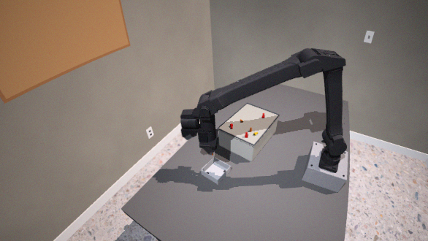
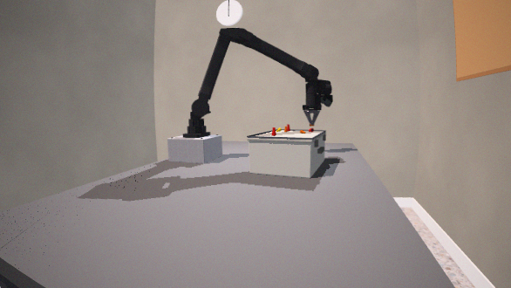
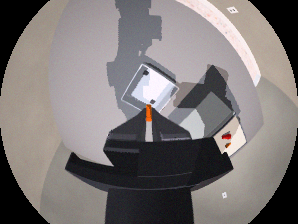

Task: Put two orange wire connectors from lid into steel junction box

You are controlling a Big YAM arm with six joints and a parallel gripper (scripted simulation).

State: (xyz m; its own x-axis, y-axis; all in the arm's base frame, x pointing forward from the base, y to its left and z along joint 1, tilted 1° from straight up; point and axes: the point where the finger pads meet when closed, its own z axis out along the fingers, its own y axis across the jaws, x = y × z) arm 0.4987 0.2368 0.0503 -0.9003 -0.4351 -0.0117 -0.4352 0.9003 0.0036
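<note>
Your black claw (image 3: 149, 129) is clamped nearly shut on one small orange wire connector (image 3: 149, 113), held above the open steel junction box (image 1: 216, 171), left of the grey tool case (image 1: 245, 144).

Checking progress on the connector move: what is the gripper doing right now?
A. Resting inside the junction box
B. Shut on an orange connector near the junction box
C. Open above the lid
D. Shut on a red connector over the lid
B: the wrist view shows an orange connector between the gripper fingers, with the junction box below.
</note>
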